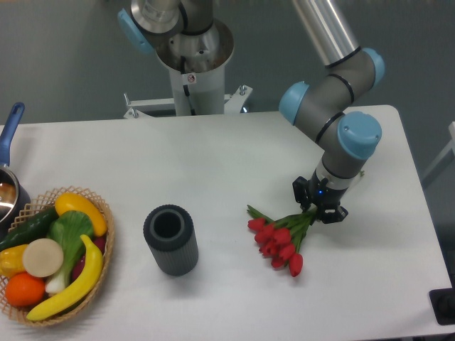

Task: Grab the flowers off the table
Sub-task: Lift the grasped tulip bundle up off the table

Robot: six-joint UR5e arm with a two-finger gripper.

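Basket: nearest item, at the near left edge of the table; woven, filled with fruit and vegetables. No part in the task.

Black cylinder: ribbed, open-topped, standing upright near the middle of the near half. Well apart from the flowers.

Flowers: near right of centre. Red buds fan out toward the near side; green stems run up and to the right into the gripper. Whether the buds rest on the surface or hang just above it cannot be told from this view.

Gripper: directly over the stem end of the bunch, pointing down. The black fingers appear drawn in around the stems, so it is judged to be clamped on them; the contact itself is too small to confirm.

Table: white top, bare across the far middle.

Pan: blue handle and part of a pot at the far left edge, mostly cut off.

Robot base: mounted beyond the far edge.

Progress: approach and closing on the stems judged done. A clear lift is not shown.

Remaining: raise the bunch well off the table.

Risk: thin stems may slip or bend in the grip.
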